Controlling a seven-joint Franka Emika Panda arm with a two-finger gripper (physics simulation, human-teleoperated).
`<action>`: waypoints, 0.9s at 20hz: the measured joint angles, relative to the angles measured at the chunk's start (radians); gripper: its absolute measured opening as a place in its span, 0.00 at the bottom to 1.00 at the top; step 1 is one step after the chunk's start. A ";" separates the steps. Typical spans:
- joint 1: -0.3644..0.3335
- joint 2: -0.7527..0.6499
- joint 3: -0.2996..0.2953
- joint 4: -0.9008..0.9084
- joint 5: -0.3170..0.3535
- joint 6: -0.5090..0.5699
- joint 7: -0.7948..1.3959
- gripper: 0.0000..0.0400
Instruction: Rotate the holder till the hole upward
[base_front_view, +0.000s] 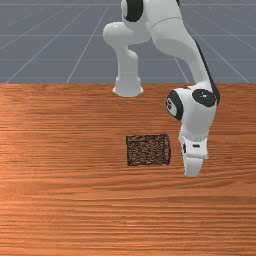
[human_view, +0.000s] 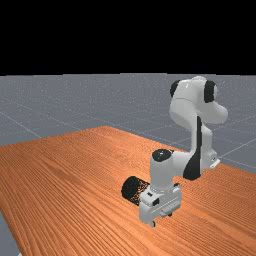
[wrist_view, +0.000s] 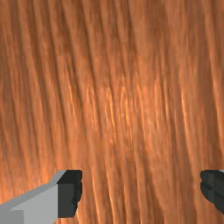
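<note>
White two-finger gripper (wrist_view: 141, 187): spread wide, black fingertips well apart, nothing held; it points down, low over the table.
Black wire-mesh cylindrical holder (base_front_view: 147, 150): lying on its side, near the gripper but apart, toward the front view's left; I cannot tell which end has the hole.
Orange-brown wood table (base_front_view: 55, 210): beneath the holder.
Step in hand: likely lining up for a grip.
Next move: probably reach one end, close on the mesh wall, then tip it upright.
</note>
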 joint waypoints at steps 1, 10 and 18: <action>0.022 0.019 -0.023 0.020 -0.022 -0.013 0.028 0.99; 0.166 0.110 -0.103 0.194 -0.111 -0.127 0.174 0.98; 0.347 0.467 -0.183 0.860 -0.189 -0.613 0.313 1.00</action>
